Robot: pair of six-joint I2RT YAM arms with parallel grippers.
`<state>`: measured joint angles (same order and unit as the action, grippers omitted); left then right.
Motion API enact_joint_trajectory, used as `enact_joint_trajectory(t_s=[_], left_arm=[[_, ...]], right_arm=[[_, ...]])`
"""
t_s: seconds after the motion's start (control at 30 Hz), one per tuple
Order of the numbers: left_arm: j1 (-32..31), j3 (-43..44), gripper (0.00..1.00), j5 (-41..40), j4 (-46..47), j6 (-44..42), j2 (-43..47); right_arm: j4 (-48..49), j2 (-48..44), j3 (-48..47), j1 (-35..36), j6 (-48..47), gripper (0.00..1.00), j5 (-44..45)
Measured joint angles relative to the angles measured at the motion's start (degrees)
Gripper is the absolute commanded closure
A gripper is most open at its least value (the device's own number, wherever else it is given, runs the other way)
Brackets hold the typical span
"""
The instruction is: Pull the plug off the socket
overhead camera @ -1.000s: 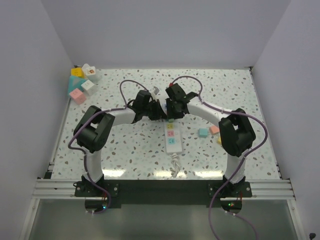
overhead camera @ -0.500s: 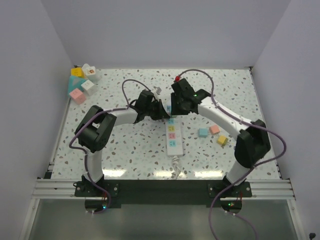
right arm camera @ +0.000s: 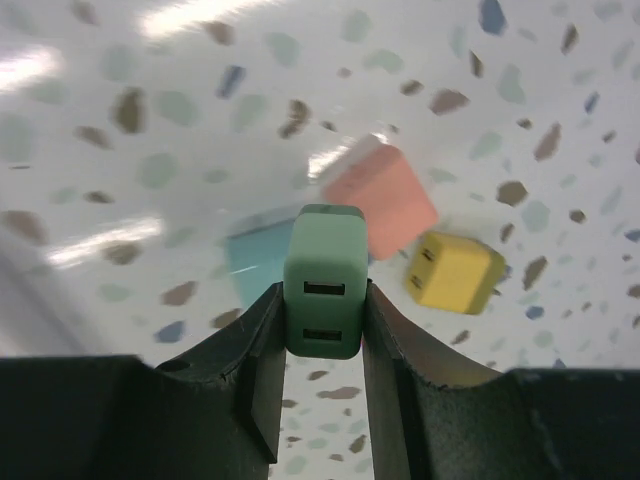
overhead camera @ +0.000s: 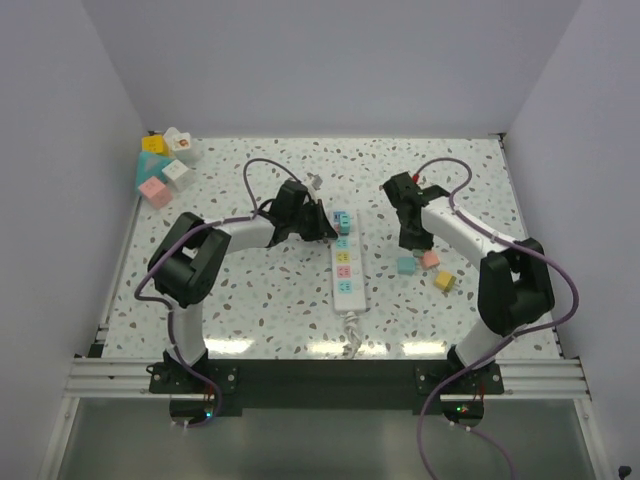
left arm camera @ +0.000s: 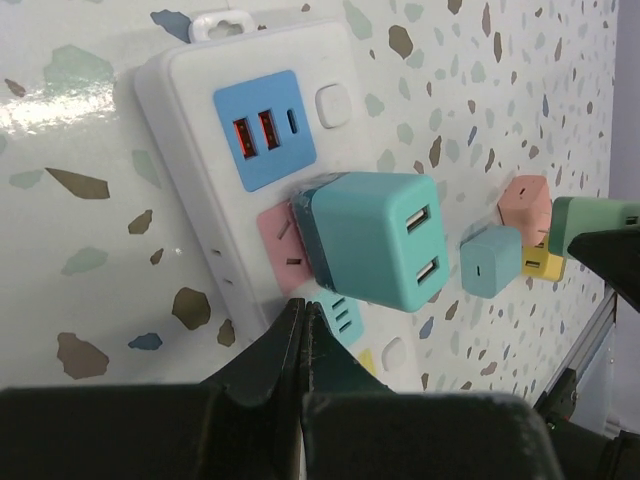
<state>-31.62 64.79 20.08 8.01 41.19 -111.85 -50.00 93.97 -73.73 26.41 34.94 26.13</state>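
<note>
Here, the left arm bends at its elbow and stretches its forearm rightward across the counter [overhead camera: 260, 290], bringing the left tool [overhead camera: 318, 224] low against the far end of the power strip [overhead camera: 346, 276]. In its wrist view the two fingers are clenched together with nothing between them, their tips at the strip's long edge. The strip lies flat in the middle of the counter, running from near to far, with a teal plug [left arm camera: 375, 235] seated in its pink outlet beside the blue USB panel. The right arm rises from its base, folds at the elbow on the right side and reaches back toward the centre, wrist turned so that the right tool [overhead camera: 413, 238] points down, well apart from the strip. Its fingers grasp a green plug [right arm camera: 322, 280] by two opposite sides, held clear of the counter above a teal cube [overhead camera: 406, 265], a pink cube [overhead camera: 430, 259] and a yellow cube [overhead camera: 445, 282]. More coloured blocks [overhead camera: 165, 165] sit in the far left corner.
</note>
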Motion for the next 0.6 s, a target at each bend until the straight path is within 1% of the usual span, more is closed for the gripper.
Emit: enact_joint_trajectory(t_s=[0.03,0.1,0.2,0.23,0.27,0.4,0.47,0.6], left_arm=[[0.0,0.0,1.00,-0.3,-0.5,-0.1,0.3],[0.0,0.0,1.00,-0.5,-1.8,-0.3,0.7],[0.0,0.0,1.00,-0.7,-3.3,-0.3,1.3],[-0.1,0.0,1.00,-0.8,-3.6,-0.3,1.4],[-0.1,0.0,1.00,-0.8,-3.8,-0.3,1.5],[-0.2,0.0,1.00,-0.8,-4.7,-0.3,1.8],[-0.4,-0.1,1.00,-0.7,-5.2,-0.3,2.1],[-0.6,-0.1,1.00,-0.7,-5.8,-0.3,2.8]], right_arm=[[-0.9,0.9,2.2,-2.0,0.0,0.96,0.5],[-2.5,1.3,5.5,-5.0,-0.1,0.81,1.6],[-2.7,1.0,6.3,-5.8,-0.3,0.50,2.5],[-2.4,1.2,6.3,-5.8,-0.2,0.44,2.4],[-2.0,1.3,6.3,-5.8,-0.2,0.31,2.3],[-1.7,1.4,5.9,-5.5,-0.3,0.09,1.0],[-1.6,0.9,5.0,-5.6,-0.9,0.07,-0.3],[0.5,-1.6,1.8,-5.5,-2.8,0.09,-6.8]])
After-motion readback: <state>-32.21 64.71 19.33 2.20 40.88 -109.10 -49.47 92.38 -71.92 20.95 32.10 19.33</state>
